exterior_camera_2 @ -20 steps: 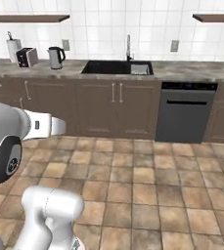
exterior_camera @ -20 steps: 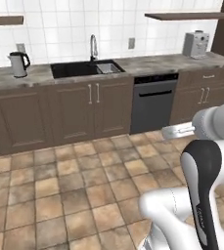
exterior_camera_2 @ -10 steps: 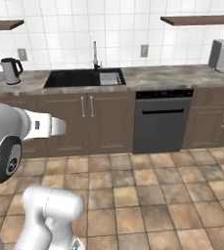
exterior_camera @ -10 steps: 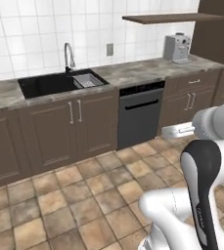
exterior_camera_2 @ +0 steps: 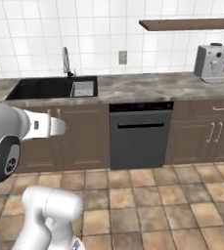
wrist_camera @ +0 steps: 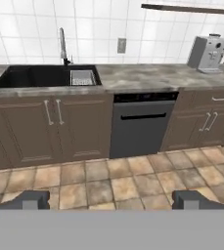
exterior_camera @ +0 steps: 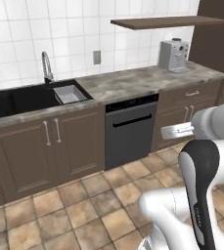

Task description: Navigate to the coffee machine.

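The coffee machine point(exterior_camera: 173, 54) is a boxy light-grey appliance with a round black cap, standing on the stone counter at the far right, below a wooden shelf. It also stands at the right end of the counter as the coffee machine point(exterior_camera_2: 212, 62) in the right base view and the coffee machine point(wrist_camera: 209, 52) in the hand view. My gripper point(wrist_camera: 111, 199) is held high over the tiled floor, well short of the counter, its two dark fingertips point(wrist_camera: 29, 199) far apart and open, with nothing between them.
A black sink point(exterior_camera: 20, 97) with a chrome faucet point(exterior_camera: 46, 66) sits at the counter's left. A dark dishwasher point(exterior_camera: 131, 127) stands under the counter's middle, with brown cabinets point(exterior_camera: 47, 146) on both sides. A tall dark cabinet point(exterior_camera: 214, 36) rises right of the machine. Tiled floor point(exterior_camera: 84, 205) lies between.
The base has driven right and closer to the counter, so the whole scene has shifted left. The kettle has left the views and the coffee machine looks larger. The arm keeps its pose.
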